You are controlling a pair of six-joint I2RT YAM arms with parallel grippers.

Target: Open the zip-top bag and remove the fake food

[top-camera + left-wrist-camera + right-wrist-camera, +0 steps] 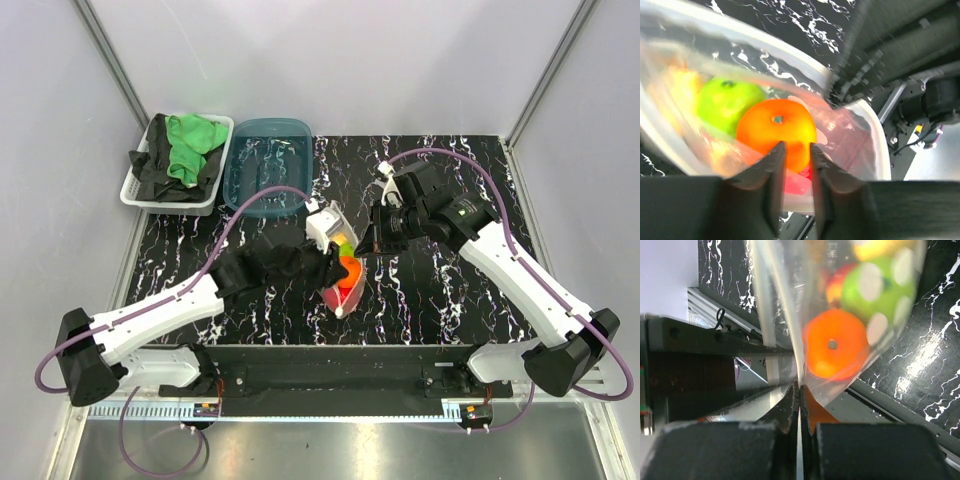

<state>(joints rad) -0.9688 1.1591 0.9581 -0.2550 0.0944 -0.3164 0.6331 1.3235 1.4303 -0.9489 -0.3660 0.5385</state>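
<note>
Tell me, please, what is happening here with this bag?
The right robot arm holds a clear bag of plastic fruits above the table. The right tool is shut on one edge of the bag. The left tool is at the bag's mouth, which looks open. Its fingers stand slightly apart, and I cannot tell whether they grip anything. No fruit is out yet: an orange one and a lime one show through the plastic.
</note>
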